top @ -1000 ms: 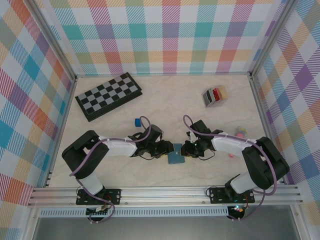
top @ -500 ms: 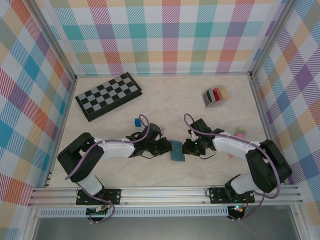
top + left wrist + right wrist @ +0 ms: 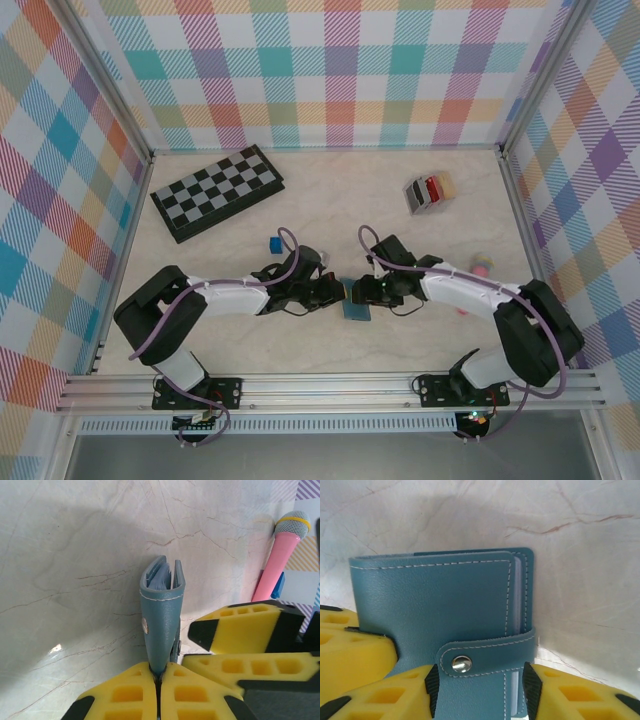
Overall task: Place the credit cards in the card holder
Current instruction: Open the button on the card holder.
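A: Item 1, blue snap wallet?
B: Stood on edge. Left gripper pinches its folded side; right gripper spread astride the strap, probably to unsnap it.
A: Item 2, card holder?
B: Far right, credit cards slotted upright, well apart from the 2 grippers.

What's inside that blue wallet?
The blue wallet is snapped shut by its strap. Thin pale edges peek out between its covers; whether they are cards or pockets is hidden.
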Action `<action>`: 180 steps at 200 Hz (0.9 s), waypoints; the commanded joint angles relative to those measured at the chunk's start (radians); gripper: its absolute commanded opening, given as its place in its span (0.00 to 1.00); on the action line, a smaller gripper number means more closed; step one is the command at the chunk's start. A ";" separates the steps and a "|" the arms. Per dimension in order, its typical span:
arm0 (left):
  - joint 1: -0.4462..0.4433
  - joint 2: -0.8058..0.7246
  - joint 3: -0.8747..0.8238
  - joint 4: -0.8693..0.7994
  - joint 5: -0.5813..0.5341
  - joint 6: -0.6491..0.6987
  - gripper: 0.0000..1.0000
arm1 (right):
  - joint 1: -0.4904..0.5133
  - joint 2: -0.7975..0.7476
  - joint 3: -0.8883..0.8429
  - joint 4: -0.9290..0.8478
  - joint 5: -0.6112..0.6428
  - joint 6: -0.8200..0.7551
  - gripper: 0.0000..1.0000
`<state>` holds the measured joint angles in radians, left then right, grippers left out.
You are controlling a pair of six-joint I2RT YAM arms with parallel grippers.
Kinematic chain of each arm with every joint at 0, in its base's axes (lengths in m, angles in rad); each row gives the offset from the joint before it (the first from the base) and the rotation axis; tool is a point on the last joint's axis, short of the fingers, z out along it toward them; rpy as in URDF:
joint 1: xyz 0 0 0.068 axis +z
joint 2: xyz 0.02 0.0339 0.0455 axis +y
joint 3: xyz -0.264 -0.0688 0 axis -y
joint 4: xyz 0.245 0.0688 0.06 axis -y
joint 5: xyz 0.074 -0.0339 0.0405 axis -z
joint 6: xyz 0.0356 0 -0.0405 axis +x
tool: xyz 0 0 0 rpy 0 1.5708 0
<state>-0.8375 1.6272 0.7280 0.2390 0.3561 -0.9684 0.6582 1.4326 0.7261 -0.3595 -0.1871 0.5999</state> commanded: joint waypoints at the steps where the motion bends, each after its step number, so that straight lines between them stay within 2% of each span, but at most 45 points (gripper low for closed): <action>1: -0.010 -0.014 -0.002 0.023 0.012 0.017 0.00 | 0.012 0.021 0.026 0.040 -0.038 0.020 0.52; 38: -0.009 -0.017 -0.004 0.026 0.017 0.019 0.00 | 0.026 0.026 0.027 0.063 -0.032 0.039 0.57; 57: -0.010 -0.017 -0.001 0.031 0.025 0.019 0.00 | 0.047 0.077 0.064 0.000 0.065 0.040 0.56; 78: -0.009 -0.025 0.003 0.014 0.019 0.024 0.00 | 0.083 0.145 0.115 -0.116 0.204 0.039 0.51; 121: -0.010 -0.059 -0.021 -0.033 -0.026 0.032 0.00 | 0.092 0.146 0.114 -0.220 0.362 0.058 0.29; 150: -0.008 -0.070 -0.044 -0.044 -0.040 0.031 0.00 | 0.090 0.113 0.110 -0.240 0.397 0.046 0.20; 180: -0.008 -0.063 -0.050 -0.043 -0.034 0.031 0.00 | 0.078 0.112 0.112 -0.242 0.397 0.043 0.19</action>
<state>-0.8421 1.6093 0.7074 0.2260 0.3202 -0.9527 0.7704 1.5372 0.8589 -0.4583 0.0296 0.6472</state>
